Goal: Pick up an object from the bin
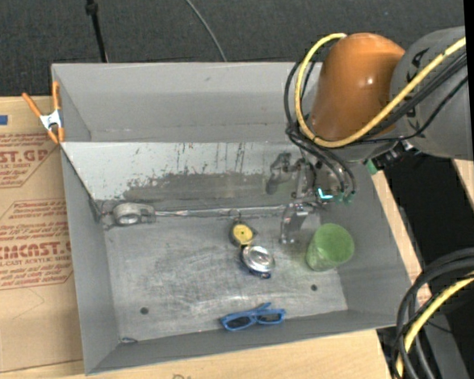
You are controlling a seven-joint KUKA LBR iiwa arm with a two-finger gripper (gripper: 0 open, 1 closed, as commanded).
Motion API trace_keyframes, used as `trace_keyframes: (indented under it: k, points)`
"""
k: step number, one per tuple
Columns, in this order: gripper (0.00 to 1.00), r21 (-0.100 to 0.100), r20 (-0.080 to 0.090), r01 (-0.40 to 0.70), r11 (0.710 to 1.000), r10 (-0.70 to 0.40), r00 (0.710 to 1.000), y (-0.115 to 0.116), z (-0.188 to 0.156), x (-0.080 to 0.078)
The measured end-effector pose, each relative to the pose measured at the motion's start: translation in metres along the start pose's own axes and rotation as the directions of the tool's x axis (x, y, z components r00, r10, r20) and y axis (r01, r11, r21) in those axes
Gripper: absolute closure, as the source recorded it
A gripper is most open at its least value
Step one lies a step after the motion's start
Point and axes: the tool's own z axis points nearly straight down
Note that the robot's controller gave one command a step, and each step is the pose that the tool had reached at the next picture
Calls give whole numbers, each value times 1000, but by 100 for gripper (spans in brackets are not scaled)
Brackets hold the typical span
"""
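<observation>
**Bin** [174, 100]: grey metal, sloped walls, scuffed floor. Clock directions are read from the middle of the floor, with 12 o'clock at the far wall.

**Item 1, gripper** [294, 221]: at 2 o'clock, low over the floor near the right wall. It hangs beneath the arm's orange cover [351, 87], which is looped with yellow cables [309, 66]. Whether it is open or closed cannot be told, as the metal parts blur against the grey floor. It stands over the right end of item 2, with item 3 just beside it at its own 4 o'clock. Which of the two it is set on cannot be told.

**Item 2, long metal tool** [190, 212]: thin silver shaft with a rounded head. It lies flat across the far part of the floor, the head at 10 o'clock by the left wall and the shaft running toward 2 o'clock, where it ends under the gripper.

**Item 3, green cup** [330, 247]: translucent and round, at 3 o'clock by the right wall.

**Item 4, small yellow round piece** [242, 234]: close to the middle, just on the near side of the tool's shaft.

**Item 5, silver disc-shaped object** [258, 260]: shiny, just beside item 4 at 5 o'clock of it, and well apart from the cup.

**Item 6, blue sunglasses** [252, 317]: at 6 o'clock, lying along the near wall, apart from all the other items.
</observation>
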Motion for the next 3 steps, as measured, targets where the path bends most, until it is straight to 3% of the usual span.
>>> trace_keyframes:
  k: [1,2,3]
  points:
    - [0,2,15,-189,982,189,982,-5,136,37]
    - [100,0,11,-184,983,184,983,-3,134,37]
    - [100,0,16,-100,995,100,995,9,-35,29]
